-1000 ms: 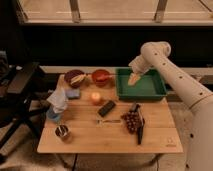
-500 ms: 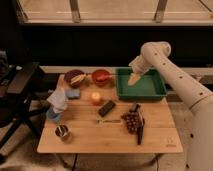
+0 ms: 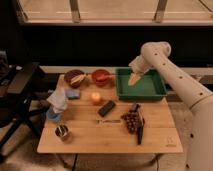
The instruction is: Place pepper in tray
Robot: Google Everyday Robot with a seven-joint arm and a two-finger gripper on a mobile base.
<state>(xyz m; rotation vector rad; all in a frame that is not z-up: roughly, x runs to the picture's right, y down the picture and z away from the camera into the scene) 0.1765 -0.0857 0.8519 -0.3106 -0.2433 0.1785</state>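
The green tray stands at the back right of the wooden table. My gripper hangs from the white arm and sits over the left inner part of the tray, well above its rim. I cannot make out the reddish-orange pepper; it may be hidden at the gripper.
A brown bowl and a red-orange bowl stand left of the tray. A round yellow-orange fruit, a black bar, grapes, a metal cup and a cloth lie on the table. A black chair stands at left.
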